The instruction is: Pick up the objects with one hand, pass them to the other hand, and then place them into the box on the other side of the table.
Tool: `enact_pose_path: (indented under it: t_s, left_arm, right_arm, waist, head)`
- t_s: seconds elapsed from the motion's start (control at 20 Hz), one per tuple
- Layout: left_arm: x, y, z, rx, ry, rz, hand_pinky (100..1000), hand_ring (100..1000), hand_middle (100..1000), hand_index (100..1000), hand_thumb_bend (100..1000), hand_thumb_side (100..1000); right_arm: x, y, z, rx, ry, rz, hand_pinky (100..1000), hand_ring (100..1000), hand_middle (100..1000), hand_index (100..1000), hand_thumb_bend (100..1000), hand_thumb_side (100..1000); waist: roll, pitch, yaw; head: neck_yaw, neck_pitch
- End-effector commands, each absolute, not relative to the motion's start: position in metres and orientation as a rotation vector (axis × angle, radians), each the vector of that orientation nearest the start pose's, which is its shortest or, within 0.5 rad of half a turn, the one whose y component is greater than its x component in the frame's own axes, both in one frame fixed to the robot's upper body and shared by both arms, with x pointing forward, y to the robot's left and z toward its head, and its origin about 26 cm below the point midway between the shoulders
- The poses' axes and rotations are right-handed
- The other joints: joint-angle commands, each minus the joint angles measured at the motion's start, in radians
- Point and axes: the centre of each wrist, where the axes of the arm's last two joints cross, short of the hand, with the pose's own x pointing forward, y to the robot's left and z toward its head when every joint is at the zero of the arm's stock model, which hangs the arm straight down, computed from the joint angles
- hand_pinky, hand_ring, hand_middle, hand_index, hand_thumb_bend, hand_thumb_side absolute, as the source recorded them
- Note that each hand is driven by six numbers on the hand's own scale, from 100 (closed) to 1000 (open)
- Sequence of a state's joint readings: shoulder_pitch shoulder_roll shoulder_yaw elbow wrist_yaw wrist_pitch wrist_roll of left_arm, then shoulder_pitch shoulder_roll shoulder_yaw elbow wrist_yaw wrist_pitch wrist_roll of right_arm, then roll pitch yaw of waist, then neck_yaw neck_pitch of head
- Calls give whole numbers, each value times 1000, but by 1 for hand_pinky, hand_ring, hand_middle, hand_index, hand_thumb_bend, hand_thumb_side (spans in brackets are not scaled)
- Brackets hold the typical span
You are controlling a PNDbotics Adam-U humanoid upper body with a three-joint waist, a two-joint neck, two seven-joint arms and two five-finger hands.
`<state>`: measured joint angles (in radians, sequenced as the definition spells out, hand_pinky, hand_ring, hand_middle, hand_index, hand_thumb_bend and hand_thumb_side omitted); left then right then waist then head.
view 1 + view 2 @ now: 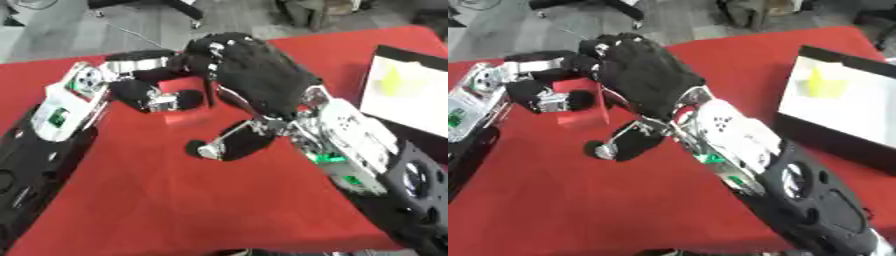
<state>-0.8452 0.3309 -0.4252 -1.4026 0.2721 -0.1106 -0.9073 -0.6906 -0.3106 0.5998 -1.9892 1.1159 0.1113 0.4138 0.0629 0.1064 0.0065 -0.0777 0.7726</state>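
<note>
Red table cover [175, 200] fills most of view. Grey floor [140, 25] beyond far edge, black chair base [179, 7] and thin cable [140, 36] on it.

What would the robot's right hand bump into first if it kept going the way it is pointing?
Most likely the red block held in the left hand. The right hand reaches toward the robot's left, fingers curled over the block's edge. Depth is hard to judge, so it may already be touching.

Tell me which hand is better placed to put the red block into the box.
The right hand, I judge. The box lies on the robot's right, beside that arm. The left hand, curled on the red block, is farther from it.
</note>
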Motion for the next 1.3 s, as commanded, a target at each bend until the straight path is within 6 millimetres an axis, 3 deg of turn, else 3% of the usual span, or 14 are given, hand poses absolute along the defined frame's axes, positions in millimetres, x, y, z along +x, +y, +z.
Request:
enact_pose_path:
  t_s: [0.05,0.2,0.5,0.75,1.0,1.3]
  left_arm:
    - [405,128,227,-787,-1724,-1681,765,477,406,555,100,593]
    - [405,128,227,-789,-1725,-1679,765,478,407,555,100,592]
    - [405,131,228,-786,-1730,-1672,766,481,410,558,100,592]
    - [405,134,228,-784,-1737,-1669,779,505,445,593,100,658]
    - [400,133,230,-853,-1767,-1667,795,532,475,632,100,812]
    - [392,131,237,-939,-1790,-1660,802,546,491,654,100,908]
  right_arm:
    - [271,-84,242,1170,2448,-2012,762,812,763,763,513,370]
    - [271,-85,242,1203,2439,-2010,761,813,766,641,412,326]
    - [272,-86,241,1261,2429,-1986,755,814,766,395,294,304]
    - [272,-87,240,1286,2442,-1964,736,817,753,320,283,295]
    - [272,-89,237,1297,2459,-1982,708,813,740,303,299,281]
    - [273,-93,232,1342,2494,-2009,661,804,723,295,314,269]
  waist:
    - [-3,-11,1]
    - [-3,-11,2]
    - [-4,-11,1]
    - [-4,-10,1]
    - [-4,-8,-1]
    - [-4,-6,0]
  head:
    - [-2,-3]
    - [-2,-3]
    - [-3,-3]
    - [-6,-3]
    - [-11,-3]
    - [-19,-3]
